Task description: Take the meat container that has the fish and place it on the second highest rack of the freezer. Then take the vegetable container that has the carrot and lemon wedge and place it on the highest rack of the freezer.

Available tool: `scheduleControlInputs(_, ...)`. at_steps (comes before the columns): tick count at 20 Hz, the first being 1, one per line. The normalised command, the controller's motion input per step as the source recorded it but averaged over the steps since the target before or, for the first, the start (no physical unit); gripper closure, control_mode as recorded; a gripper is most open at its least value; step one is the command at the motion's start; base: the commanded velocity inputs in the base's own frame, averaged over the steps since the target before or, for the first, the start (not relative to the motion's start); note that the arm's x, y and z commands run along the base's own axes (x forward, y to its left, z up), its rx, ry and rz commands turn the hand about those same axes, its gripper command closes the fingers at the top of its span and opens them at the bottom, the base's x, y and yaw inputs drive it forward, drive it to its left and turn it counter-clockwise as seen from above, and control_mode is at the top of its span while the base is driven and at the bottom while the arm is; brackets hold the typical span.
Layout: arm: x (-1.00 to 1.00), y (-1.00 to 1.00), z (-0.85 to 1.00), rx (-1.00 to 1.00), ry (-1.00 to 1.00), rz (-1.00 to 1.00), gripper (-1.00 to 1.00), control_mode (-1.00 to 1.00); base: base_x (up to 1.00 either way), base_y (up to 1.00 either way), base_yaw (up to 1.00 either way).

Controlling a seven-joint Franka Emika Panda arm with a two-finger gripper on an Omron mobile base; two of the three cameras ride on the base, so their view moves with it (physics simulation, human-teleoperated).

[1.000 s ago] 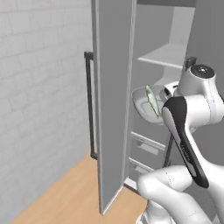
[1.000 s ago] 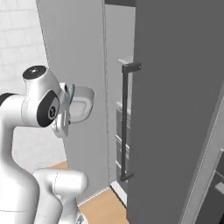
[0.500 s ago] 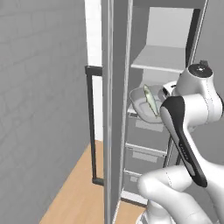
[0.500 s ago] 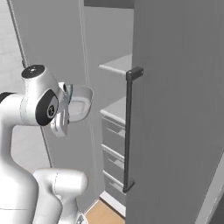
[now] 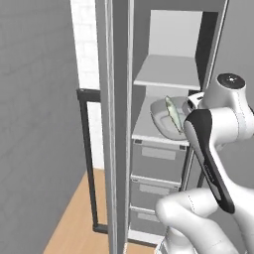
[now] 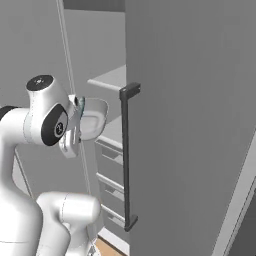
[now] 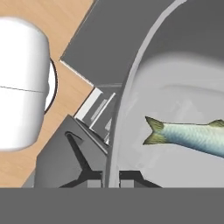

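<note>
A: Left base view first. Where is the tub?

B: The tub (image 5: pixel 166 116) hangs tipped on edge at the end of the arm, in front of the freezer (image 5: pixel 171 79), level with the lower of its two shelves. The fish (image 5: pixel 173 113) lies against the tub's pale inside. The claw itself is hidden behind the tub and wrist here. Below it are grey drawers (image 5: pixel 158 161); off to its side stands the dark door handle (image 5: pixel 87 158).

A: And the right base view?

B: The tub (image 6: pixel 93 117) shows its outside instead, fish mostly hidden, again at shelf level. A dark door (image 6: pixel 190 125) with a handle (image 6: pixel 126 155) stands just beyond it.

A: The hand view?

B: Close up: the claw (image 7: pixel 111 178) is narrowed onto the tub's rim (image 7: pixel 124 109), one fingertip either side. The fish (image 7: pixel 188 135) lies ahead inside the tub, tail toward the claw. Wooden floor (image 7: pixel 65 26) lies beyond.
</note>
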Motion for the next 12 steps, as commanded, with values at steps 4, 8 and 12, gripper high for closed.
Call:
scheduleControlInputs(4,0.00,0.00,0.00,0.00,0.00,0.00,1.00,1.00,0.49,0.28,-0.22)
scheduleControlInputs(8,0.00,0.00,0.00,0.00,0.00,0.00,1.00,1.00,0.18,0.54,-0.25)
scheduleControlInputs(12,0.00,0.00,0.00,0.00,0.00,0.00,1.00,1.00,0.30,0.41,-0.27)
